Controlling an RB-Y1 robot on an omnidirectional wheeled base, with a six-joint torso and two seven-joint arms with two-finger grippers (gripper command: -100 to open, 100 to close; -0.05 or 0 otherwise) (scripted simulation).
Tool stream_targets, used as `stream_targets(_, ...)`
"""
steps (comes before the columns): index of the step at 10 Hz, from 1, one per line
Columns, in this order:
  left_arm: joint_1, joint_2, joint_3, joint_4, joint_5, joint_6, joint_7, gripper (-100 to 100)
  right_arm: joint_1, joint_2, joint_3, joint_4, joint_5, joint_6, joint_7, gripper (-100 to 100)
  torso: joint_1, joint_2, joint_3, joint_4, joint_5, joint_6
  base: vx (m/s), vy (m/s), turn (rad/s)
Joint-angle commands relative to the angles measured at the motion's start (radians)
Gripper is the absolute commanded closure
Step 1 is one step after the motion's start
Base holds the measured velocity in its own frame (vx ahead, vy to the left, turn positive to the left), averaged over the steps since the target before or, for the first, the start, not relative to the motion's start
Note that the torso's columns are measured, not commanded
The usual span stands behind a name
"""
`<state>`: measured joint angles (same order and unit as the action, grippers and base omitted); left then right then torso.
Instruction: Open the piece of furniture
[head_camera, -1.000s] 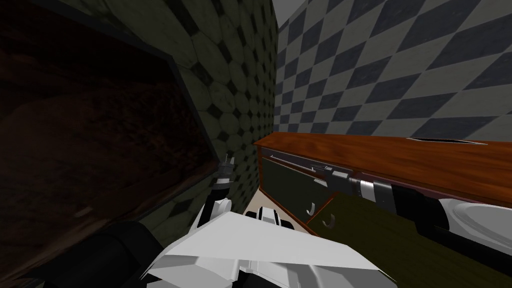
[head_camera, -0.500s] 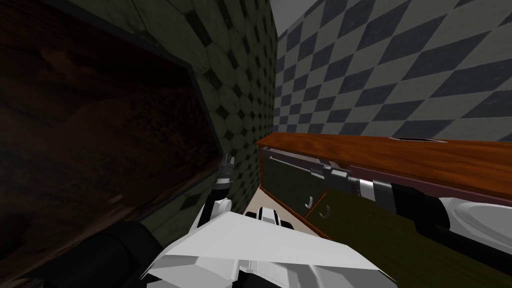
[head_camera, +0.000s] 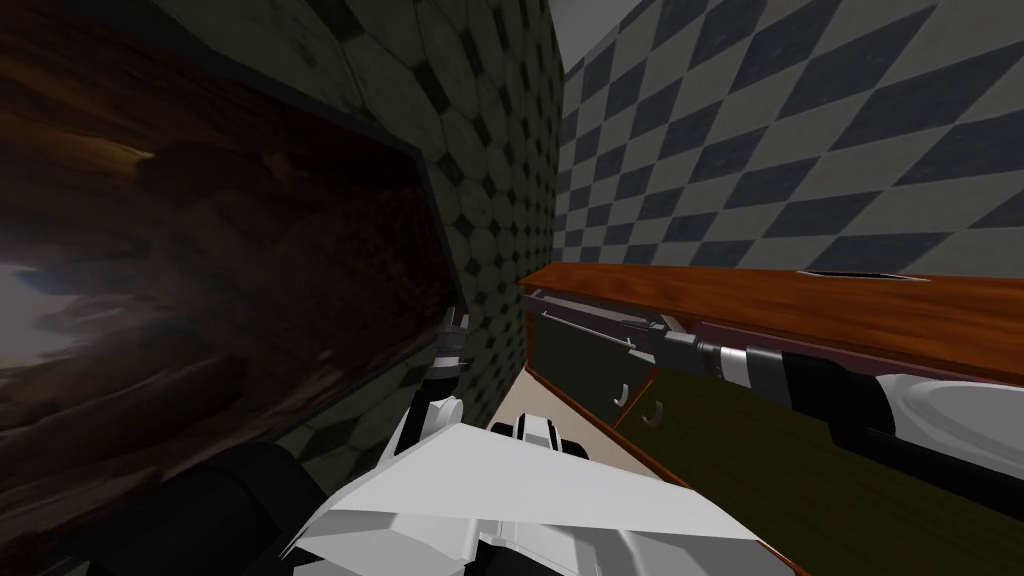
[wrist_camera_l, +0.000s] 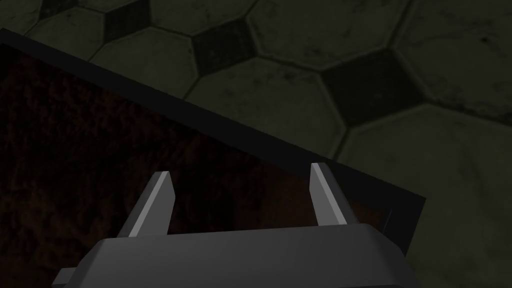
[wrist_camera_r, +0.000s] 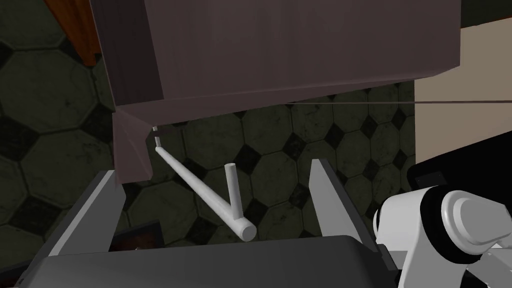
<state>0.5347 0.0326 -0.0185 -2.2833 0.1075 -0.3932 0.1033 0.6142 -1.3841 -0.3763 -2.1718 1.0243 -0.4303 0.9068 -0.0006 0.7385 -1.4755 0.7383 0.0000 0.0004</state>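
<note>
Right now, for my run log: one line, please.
right gripper: open, straddling bar handle | left gripper: open, empty | grasp: not yet closed

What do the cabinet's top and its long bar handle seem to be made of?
Top: wood by its look, reddish-brown with darker grain streaks and a slight sheen.
Handle: a smooth, round, plain light grey rod on thin posts. Perhaps metal, but there is no shine or texture to settle it.

The cabinet top (head_camera: 800, 310) is reddish-brown wood with visible grain and a slight sheen. The bar handle (wrist_camera_r: 200, 186) looks smooth, pale grey metal; the drawer front (wrist_camera_r: 300, 45) is matt.
</note>
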Motion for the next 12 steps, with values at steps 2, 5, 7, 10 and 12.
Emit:
stream_targets(2,0.000,0.000,0.000,0.000,0.000,0.000,0.000,0,-0.012,-0.052,-0.053,0.065,-0.025,-0.013,-0.055,-100,0.002,0.000,0.000,0.000,0.000,0.000,-0.106,0.024,0.148)
stream_targets(5,0.000,0.000,0.000,0.000,0.000,0.000,0.000,0,-0.030,-0.100,-0.090,0.120,-0.046,-0.020,-0.101,-100,0.000,0.000,0.000,0.000,0.000,0.000,-0.111,0.018,0.133)
stream_targets(7,0.000,0.000,0.000,0.000,0.000,0.000,0.000,0,-0.023,-0.084,-0.079,0.108,-0.040,-0.018,-0.086,0,0.000,-0.002,-0.001,0.000,0.000,0.000,-0.028,0.000,0.011)
stream_targets(10,0.000,0.000,0.000,0.000,0.000,0.000,0.000,0,-0.023,-0.084,-0.079,0.108,-0.039,-0.017,-0.086,0,0.001,-0.002,-0.001,-0.001,0.000,0.000,0.000,0.000,0.000)
stream_targets(12,0.000,0.000,0.000,0.000,0.000,0.000,0.000,0,-0.023,-0.084,-0.079,0.108,-0.039,-0.017,-0.086,0,0.001,0.000,0.000,0.000,0.000,0.000,0.000,0.000,0.000)
